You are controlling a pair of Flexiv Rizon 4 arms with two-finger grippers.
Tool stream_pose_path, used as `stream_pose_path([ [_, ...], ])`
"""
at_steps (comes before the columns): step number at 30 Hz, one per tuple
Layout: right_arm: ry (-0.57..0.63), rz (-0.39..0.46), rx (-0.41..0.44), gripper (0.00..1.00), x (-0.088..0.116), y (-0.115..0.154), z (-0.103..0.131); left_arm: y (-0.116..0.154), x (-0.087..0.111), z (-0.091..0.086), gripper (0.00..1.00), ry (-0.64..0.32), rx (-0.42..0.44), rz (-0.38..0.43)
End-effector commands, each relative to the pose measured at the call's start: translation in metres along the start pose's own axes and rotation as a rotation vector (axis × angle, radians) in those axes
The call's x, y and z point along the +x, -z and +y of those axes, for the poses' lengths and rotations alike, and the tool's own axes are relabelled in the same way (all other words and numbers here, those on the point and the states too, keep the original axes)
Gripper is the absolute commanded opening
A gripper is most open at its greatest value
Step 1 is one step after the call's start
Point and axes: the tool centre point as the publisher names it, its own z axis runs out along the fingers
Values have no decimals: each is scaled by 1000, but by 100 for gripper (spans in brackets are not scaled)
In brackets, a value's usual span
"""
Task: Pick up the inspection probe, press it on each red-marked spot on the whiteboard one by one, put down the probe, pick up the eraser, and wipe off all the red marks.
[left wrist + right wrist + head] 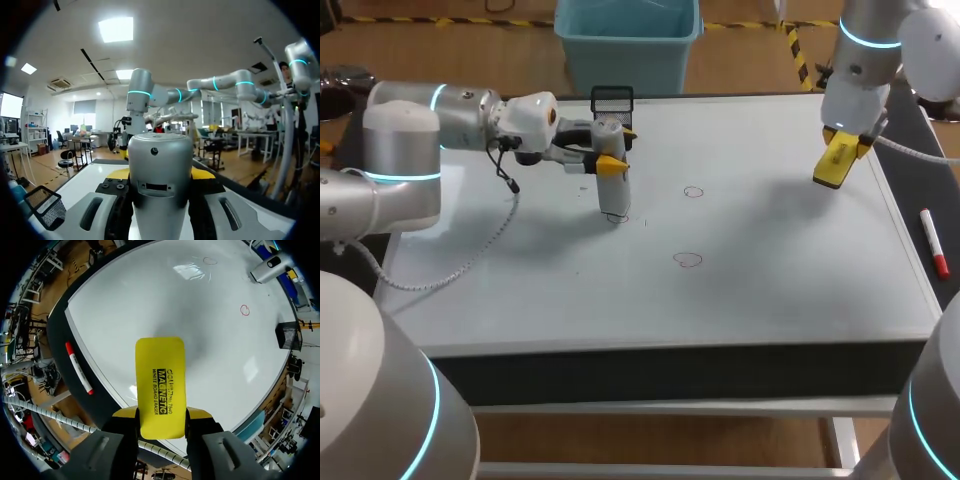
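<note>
The left gripper (616, 148) clamped the probe (611, 187) upright, its tip on the left half of the whiteboard (650, 300), while the right gripper (841, 150) clasped the eraser (831, 170) above the whiteboard's far right part.

You see the probe (160, 170) as satin silver metal, whiteboard (150, 300) glossy and smooth, eraser (160, 385) smooth yellow plastic, basket (45, 207) black wire mesh.

Our left gripper (160, 174), yellow-tipped, clasps a silver-grey probe (160, 150); beside it is a black mesh basket (44, 206). Our right gripper (161, 415), yellow-tipped too, clasps a yellow eraser (160, 375) with black lettering. Ahead of it the whiteboard (150, 305) is white with thin red rings (245, 310); beside it lies a white marker (79, 367) with red ends.
</note>
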Motion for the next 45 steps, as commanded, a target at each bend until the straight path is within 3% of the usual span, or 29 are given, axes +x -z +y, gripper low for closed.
stream_pose_path([
  [1,2,2,2,0,1,1,0,-1,-6,4,0,2,5,16],
  [13,2,2,2,0,1,1,0,-4,-10,15,0,14,-9,35],
  [45,2,2,2,0,1,1,0,-8,-5,24,0,34,-30,48],
])
